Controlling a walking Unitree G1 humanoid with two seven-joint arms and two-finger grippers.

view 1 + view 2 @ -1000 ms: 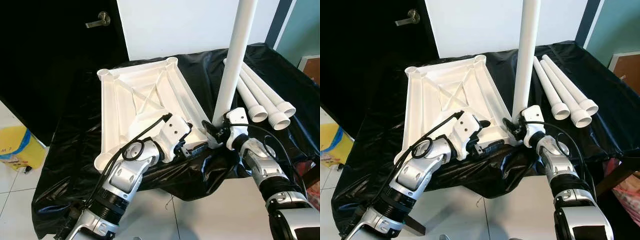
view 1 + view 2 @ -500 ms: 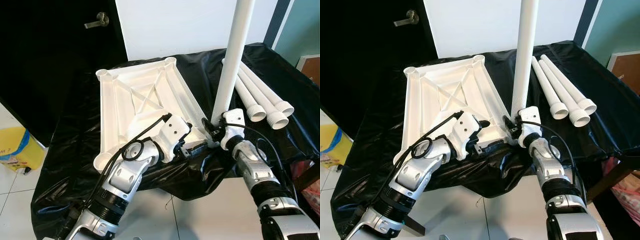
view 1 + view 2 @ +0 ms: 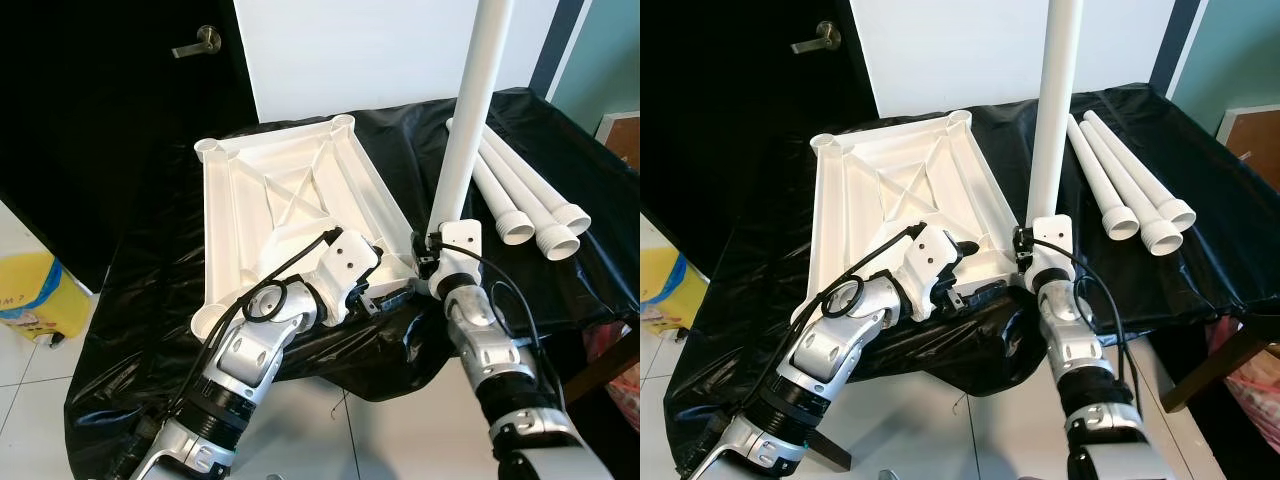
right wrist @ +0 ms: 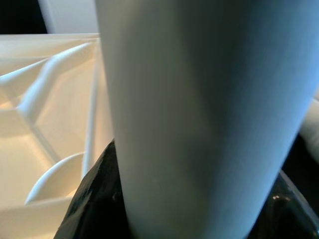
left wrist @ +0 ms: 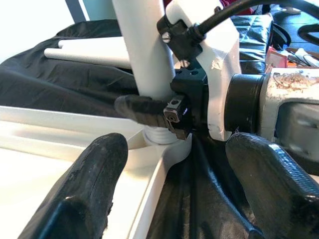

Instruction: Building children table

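The white table top [image 3: 290,190] lies upside down on the black-covered table. A white leg [image 3: 465,120] stands upright in its near right corner socket [image 5: 167,142]. My right gripper [image 3: 428,255] is shut on the base of this leg, and its black finger [image 5: 144,109] presses against the tube. The leg [image 4: 199,114] sits close before the right wrist camera. My left gripper [image 3: 395,295] is open at the same corner, its fingers [image 5: 94,174] spread wide on either side of the socket, touching nothing that I can see. Three more legs [image 3: 520,190] lie side by side at the right.
The black sheet [image 3: 150,300] hangs over the table's near edge. A dark door with a lever handle [image 3: 197,42] stands at the back left. A yellow bin [image 3: 30,295] sits on the floor at the left. Brown wooden furniture [image 3: 625,135] is at the far right.
My right forearm has swung left, so it now lies nearly straight below the leg. The leg has stayed in the corner socket. The left arm has not moved.
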